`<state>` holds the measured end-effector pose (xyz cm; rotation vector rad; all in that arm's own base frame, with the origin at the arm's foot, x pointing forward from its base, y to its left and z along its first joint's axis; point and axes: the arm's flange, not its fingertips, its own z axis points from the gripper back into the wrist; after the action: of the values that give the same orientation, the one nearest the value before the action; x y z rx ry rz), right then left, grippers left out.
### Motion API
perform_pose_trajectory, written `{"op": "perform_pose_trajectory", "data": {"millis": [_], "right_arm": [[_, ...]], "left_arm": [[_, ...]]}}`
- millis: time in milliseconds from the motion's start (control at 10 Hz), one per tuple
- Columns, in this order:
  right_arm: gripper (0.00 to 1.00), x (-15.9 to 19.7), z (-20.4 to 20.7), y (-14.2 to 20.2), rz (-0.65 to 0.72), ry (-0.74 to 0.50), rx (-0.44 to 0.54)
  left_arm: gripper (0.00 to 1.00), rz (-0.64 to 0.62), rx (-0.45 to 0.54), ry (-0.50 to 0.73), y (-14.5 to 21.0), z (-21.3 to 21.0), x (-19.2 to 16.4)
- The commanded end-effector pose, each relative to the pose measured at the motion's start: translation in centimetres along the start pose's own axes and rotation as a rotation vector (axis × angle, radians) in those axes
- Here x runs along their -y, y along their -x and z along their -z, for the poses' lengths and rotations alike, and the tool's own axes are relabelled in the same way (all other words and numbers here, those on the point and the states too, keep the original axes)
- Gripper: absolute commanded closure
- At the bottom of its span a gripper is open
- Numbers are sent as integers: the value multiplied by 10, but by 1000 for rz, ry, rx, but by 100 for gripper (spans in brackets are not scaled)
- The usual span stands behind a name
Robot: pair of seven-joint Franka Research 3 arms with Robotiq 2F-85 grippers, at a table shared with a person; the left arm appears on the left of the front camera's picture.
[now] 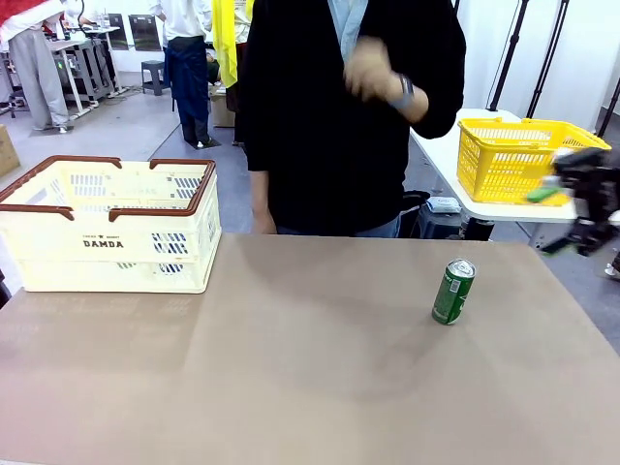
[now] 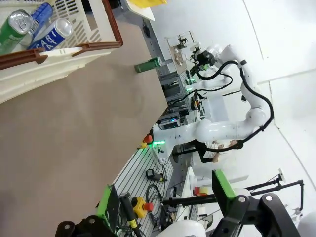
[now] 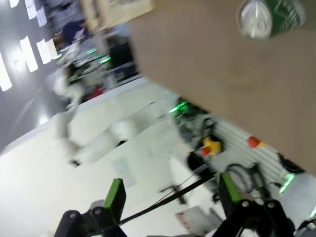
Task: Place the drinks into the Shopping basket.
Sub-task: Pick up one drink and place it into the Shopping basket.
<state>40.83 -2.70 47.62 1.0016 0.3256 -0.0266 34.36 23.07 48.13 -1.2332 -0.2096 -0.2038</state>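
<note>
At the table's left end stands the large cream-white plastic shopping basket (image 1: pixel 111 225) with brown rim and handles, slotted sides and "DAMDA" printed in black. The left wrist view looks into one corner of it (image 2: pixel 59 54): a light green slim can with a silver top (image 2: pixel 15 28) lies there, and beside it two blue slim cans with white lettering (image 2: pixel 53 35), all three on their sides and close together. The left gripper (image 2: pixel 165 197) hangs over the brown table (image 1: pixel 291 368) with its green-padded fingers spread wide and nothing between them. Towards the right, a dark green slim drink can with a silver top (image 1: pixel 453 291) stands upright on the table, alone and well apart from the basket. Beyond it, on a white side table, sits a yellow mesh basket (image 1: pixel 518 155). At the right edge the right gripper (image 1: pixel 572 208) is in the air, blurred, jaws wide apart and empty; in its own view (image 3: pixel 168 197) the dark green can (image 3: pixel 269 17) is near the top edge.
</note>
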Motion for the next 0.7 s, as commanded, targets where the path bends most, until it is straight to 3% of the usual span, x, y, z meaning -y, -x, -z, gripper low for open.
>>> {"op": "perform_pose_trajectory", "data": {"millis": [0,200,300,500,600], "right_arm": [[0,-45,60,-40,50,478,83],[0,-47,100,-60,-98,697,319],[0,-46,100,-62,-84,745,285],[0,-70,111,-62,-156,616,193],[0,-70,111,-62,-156,616,193]], "left_arm": [[0,-6,4,-6,3,2,1],[0,-6,4,-6,3,2,1],[0,-6,4,-6,3,2,1],[0,-6,4,-6,3,2,1],[0,-6,4,-6,3,2,1]]}}
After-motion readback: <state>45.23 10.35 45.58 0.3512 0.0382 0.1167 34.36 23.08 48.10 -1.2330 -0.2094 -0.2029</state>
